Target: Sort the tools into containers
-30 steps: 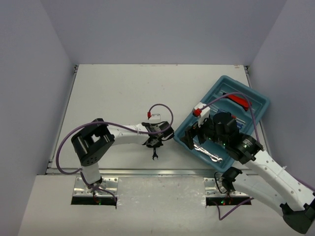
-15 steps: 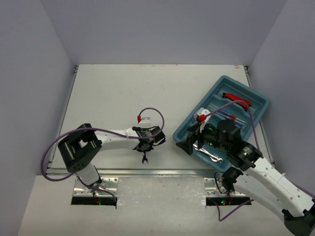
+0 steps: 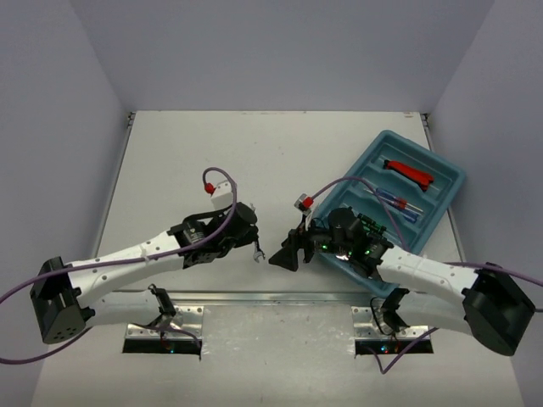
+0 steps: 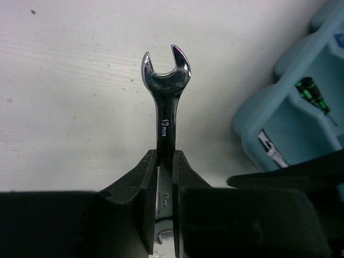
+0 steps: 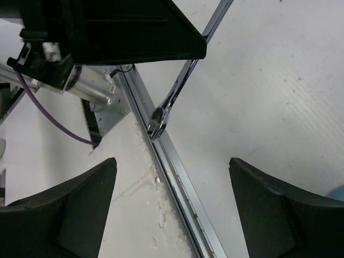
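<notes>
My left gripper (image 3: 255, 247) is shut on a small silver open-end wrench (image 4: 165, 80) and holds it above the table near the front edge. The wrench's open end points away from the fingers, toward the front edge. My right gripper (image 3: 282, 254) is open and empty, just right of the wrench, facing it. In the right wrist view the wrench (image 5: 174, 94) hangs from the left gripper between my wide-open fingers (image 5: 64, 209). The teal tray (image 3: 448, 182) at the right holds a red-handled tool (image 3: 408, 172), blue screwdrivers (image 3: 399, 203), a green screwdriver (image 4: 313, 92) and a silver wrench (image 4: 270, 151).
The metal rail (image 5: 177, 183) of the table's front edge runs just under the right gripper. Grey walls close off the table on three sides. The tray's near corner (image 4: 252, 121) is close to the held wrench.
My right gripper has left the tray and moved left to the held wrench. My left arm has swung, with the wrench still pointing at the front edge.
</notes>
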`<control>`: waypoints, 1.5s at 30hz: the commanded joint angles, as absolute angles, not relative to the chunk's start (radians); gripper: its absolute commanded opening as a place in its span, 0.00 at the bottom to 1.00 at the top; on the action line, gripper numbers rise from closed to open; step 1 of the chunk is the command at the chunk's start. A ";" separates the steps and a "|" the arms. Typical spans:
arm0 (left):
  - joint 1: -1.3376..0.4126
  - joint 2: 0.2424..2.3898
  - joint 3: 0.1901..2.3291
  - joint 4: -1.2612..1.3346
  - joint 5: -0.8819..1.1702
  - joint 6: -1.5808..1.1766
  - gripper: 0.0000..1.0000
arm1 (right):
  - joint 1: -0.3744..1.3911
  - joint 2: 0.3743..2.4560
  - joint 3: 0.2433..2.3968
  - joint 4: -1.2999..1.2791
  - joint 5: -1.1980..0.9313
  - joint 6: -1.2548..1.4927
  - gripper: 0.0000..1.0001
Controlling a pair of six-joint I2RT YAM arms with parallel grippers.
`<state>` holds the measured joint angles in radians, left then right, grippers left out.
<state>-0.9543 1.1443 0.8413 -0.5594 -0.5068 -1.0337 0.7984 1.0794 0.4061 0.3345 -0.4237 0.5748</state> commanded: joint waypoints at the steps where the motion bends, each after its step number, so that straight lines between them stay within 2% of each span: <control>1: -0.955 1.041 0.807 -0.407 -0.431 -1.045 0.00 | 0.839 1.201 0.499 0.559 -0.413 0.641 0.81; 4: -0.956 1.011 0.782 -0.335 -0.373 -1.051 0.00 | 0.863 1.288 0.547 0.567 -0.393 0.650 0.71; 5: -0.957 1.007 0.781 -0.333 -0.362 -1.051 0.00 | 0.864 1.290 0.556 0.568 -0.390 0.655 0.70; 6: -0.957 1.000 0.771 -0.306 -0.351 -1.051 0.00 | 0.865 1.310 0.565 0.585 -0.386 0.664 0.64; 9: -0.957 0.993 0.751 -0.265 -0.320 -1.058 0.00 | 0.867 1.332 0.581 0.592 -0.333 0.680 0.53; 10: -0.957 0.988 0.743 -0.258 -0.320 -1.061 0.00 | 0.867 1.340 0.592 0.583 -0.335 0.678 0.41; 11: -0.957 0.981 0.733 -0.244 -0.320 -1.064 0.00 | 0.867 1.349 0.604 0.567 -0.343 0.675 0.19; 12: -0.957 0.975 0.726 -0.231 -0.321 -1.064 0.00 | 0.867 1.355 0.615 0.560 -0.347 0.667 0.09; 13: -0.957 0.970 0.726 -0.222 -0.324 -1.052 0.02 | 0.867 1.355 0.624 0.536 -0.346 0.648 0.04; 14: -0.957 0.967 0.733 -0.220 -0.330 -1.036 0.27 | 0.867 1.340 0.630 0.497 -0.337 0.626 0.00; 15: -0.957 0.968 0.751 -0.241 -0.352 -1.025 0.68 | 0.866 1.309 0.633 0.440 -0.306 0.597 0.00; 16: -0.957 0.973 0.788 -0.294 -0.400 -1.016 1.00 | 0.865 1.269 0.641 0.343 -0.251 0.550 0.00; 21: -0.956 0.978 0.982 -0.622 -0.618 -0.961 1.00 | 0.839 1.081 0.723 -0.188 -0.035 0.236 0.00; 25: -0.956 0.924 1.005 -0.724 -0.738 -0.873 1.00 | 0.815 0.917 0.753 -0.512 0.170 0.022 0.00; 31: -0.954 0.887 1.011 -0.790 -0.771 -0.717 1.00 | 0.732 0.850 0.739 -0.694 0.228 -0.260 0.00; 35: -0.953 0.871 1.015 -0.848 -0.835 -0.671 1.00 | 0.678 0.919 0.727 -0.788 0.301 -0.307 0.00; 39: -0.954 0.828 0.995 -0.850 -0.864 -0.643 1.00 | 0.637 0.937 0.709 -0.787 0.266 -0.321 0.01; 40: -0.955 0.818 0.978 -0.834 -0.865 -0.636 1.00 | 0.637 0.942 0.708 -0.784 0.265 -0.321 0.05; 41: -0.956 0.812 0.966 -0.822 -0.866 -0.630 1.00 | 0.637 0.948 0.706 -0.782 0.273 -0.322 0.16; 43: -0.955 0.796 0.944 -0.802 -0.883 -0.631 1.00 | 0.637 0.963 0.709 -0.775 0.310 -0.307 0.44; 44: -0.954 0.790 0.934 -0.793 -0.892 -0.633 1.00 | 0.637 0.969 0.712 -0.770 0.326 -0.299 0.54; 45: -0.952 0.786 0.925 -0.787 -0.900 -0.634 1.00 | 0.636 0.966 0.718 -0.762 0.337 -0.287 0.56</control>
<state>-0.9550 0.8135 0.9601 -0.8322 -0.8373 -0.6663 0.6408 0.9580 0.6968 -0.7956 0.2659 -0.2878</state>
